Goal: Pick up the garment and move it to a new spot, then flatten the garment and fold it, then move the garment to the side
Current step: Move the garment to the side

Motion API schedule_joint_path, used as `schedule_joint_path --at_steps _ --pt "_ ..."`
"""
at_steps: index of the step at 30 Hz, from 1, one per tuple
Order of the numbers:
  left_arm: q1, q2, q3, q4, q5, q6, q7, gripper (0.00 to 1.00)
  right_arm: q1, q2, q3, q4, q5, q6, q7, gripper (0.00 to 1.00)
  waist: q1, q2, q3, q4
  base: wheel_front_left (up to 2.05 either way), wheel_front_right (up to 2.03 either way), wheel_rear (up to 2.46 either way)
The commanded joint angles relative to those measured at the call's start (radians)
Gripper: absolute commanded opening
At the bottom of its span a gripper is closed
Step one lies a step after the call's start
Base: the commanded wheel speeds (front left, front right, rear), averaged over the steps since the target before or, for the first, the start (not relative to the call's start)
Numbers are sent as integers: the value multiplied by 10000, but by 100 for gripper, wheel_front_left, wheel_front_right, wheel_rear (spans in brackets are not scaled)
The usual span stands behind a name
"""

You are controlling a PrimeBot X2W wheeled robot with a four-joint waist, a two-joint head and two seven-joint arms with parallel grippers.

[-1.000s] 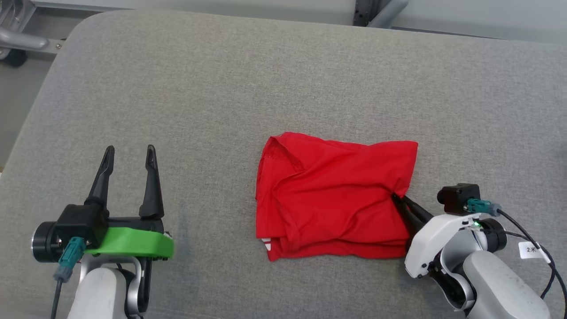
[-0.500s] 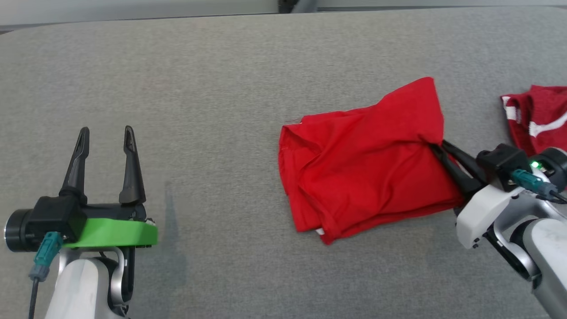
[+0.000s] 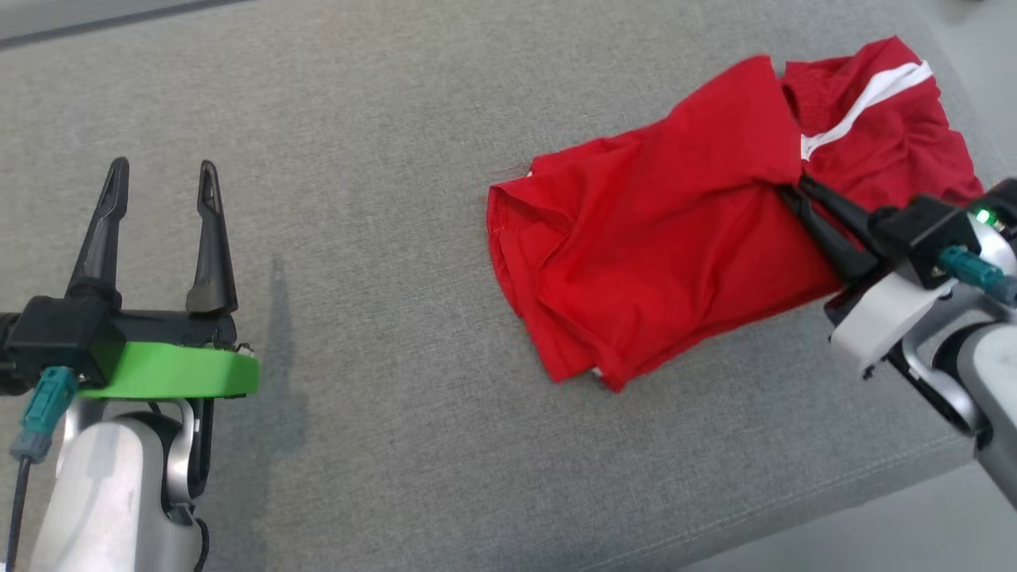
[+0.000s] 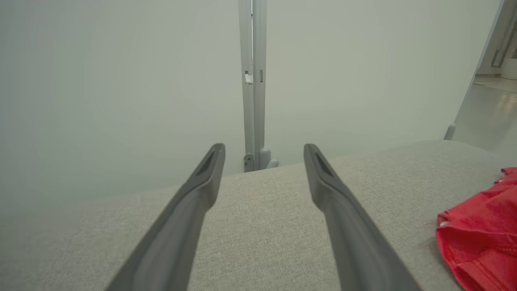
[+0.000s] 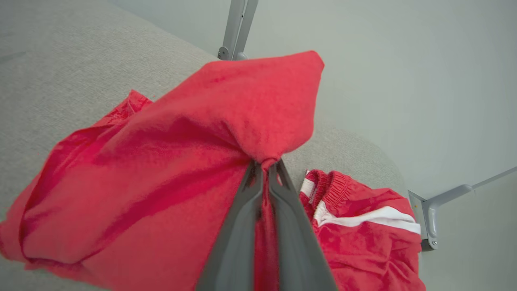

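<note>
One red garment (image 3: 651, 246) tight in the right hand (image 3: 794, 191), left hand (image 3: 161, 171) agape over grey cushion (image 3: 381, 103).

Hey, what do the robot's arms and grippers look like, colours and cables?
Each has two long tapered black fingers on a black base, a pale grey forearm and a teal cable plug. The left gripper has a bright green bracket; the right gripper shows a green light.

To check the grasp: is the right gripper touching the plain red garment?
Touching. The right wrist view shows the right gripper shut on a bunched fold of the plain red garment, with cloth pinched between its jaws.
</note>
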Motion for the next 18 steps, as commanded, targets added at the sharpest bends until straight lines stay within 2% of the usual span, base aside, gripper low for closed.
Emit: schedule_joint_path --at_steps 1,6,7,13,16,18 --pt "-263 136 -32 -101 136 -39 94 100 -573 -112 130 177 161 -19 -276 0 -1 0 1006 -919 0 0 0" --pt "-634 289 -162 -355 237 -94 313 100 -1736 -977 83 1022 403 -19 -875 0 -1 0 1594 -1031 0 0 0" --pt "-634 289 -162 -355 237 -94 313 100 -1736 -977 83 1022 403 -19 -875 0 -1 0 1594 -1031 0 0 0" --pt "-885 432 -259 -563 273 -148 501 100 -2355 -1990 -644 2422 949 -19 -1586 0 -1 0 2154 -938 0 0 0" --pt "-971 483 -321 -631 315 -157 533 100 -2590 -2298 -967 3326 1181 -19 -1808 0 -1 0 2339 -803 0 0 0" --pt "-1031 499 -364 -675 335 -168 547 100 -2722 -2270 -1139 3987 1340 -19 -2000 0 -1 0 2424 -709 0 0 0"
